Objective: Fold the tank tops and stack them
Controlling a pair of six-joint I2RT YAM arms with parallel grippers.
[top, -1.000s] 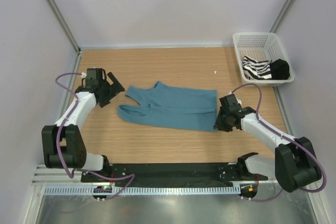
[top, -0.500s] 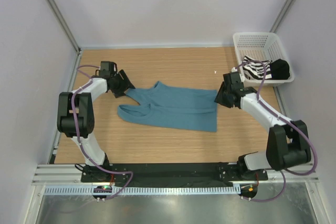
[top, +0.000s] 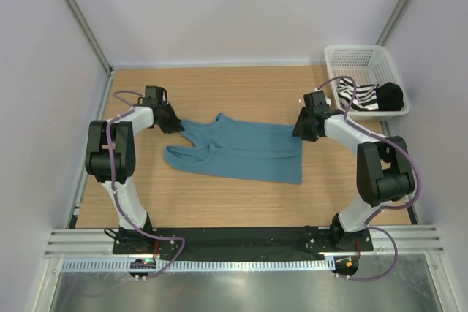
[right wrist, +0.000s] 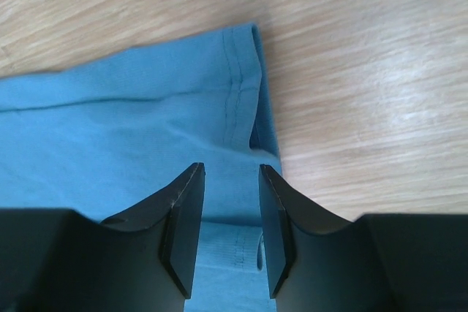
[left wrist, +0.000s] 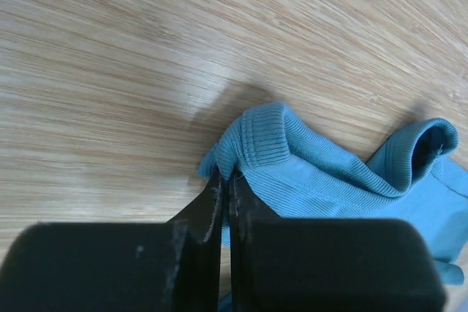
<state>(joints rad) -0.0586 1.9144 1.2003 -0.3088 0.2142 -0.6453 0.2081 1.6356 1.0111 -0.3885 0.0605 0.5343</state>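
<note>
The teal-blue tank top [top: 245, 151] lies flat across the middle of the table, straps to the left and hem to the right. My left gripper [top: 174, 123] is at the far strap, shut on the ribbed strap end [left wrist: 256, 137]; the jaws meet at the cloth [left wrist: 227, 178]. Over the far hem corner, my right gripper [top: 301, 131] is open. Its fingers [right wrist: 187, 213] straddle the stitched hem of the teal top [right wrist: 131, 115] without closing on it. The striped tank top [top: 358, 96] lies crumpled in the basket.
A white mesh basket [top: 365, 55] stands at the back right corner and also holds a black item [top: 390, 96]. Grey walls close in the table on three sides. Bare wood [top: 241, 89] lies beyond the teal top.
My left gripper has reached the far strap and closed on it. My right arm has swung from the near hem corner to the far hem corner, opening slightly wider.
</note>
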